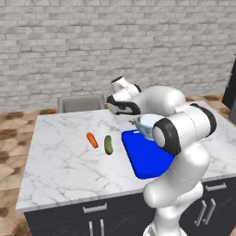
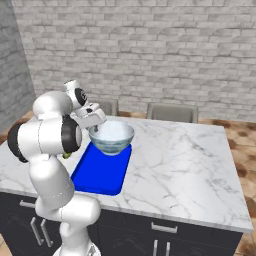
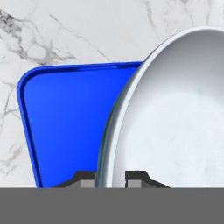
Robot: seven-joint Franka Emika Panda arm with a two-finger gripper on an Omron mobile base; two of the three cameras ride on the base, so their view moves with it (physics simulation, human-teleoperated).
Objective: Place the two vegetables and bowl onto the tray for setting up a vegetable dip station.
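From the left base view I see the carrot (image 1: 92,140) and cucumber (image 1: 108,144) lying side by side on the counter (image 1: 55,161), left of the tray (image 1: 146,161), both long axes running roughly away from me, the carrot leaning left; my arm folds over the tray, bowl (image 1: 146,125) half hidden behind the elbow. From the right base view the bowl (image 2: 111,137) sits upright, mouth up, above the tray's (image 2: 100,175) far end; the gripper (image 2: 93,127) is at its left rim. In the hand view the fingers (image 3: 85,180) are pinched shut on the bowl's (image 3: 175,131) rim, one either side; the tray (image 3: 65,122) lies below.
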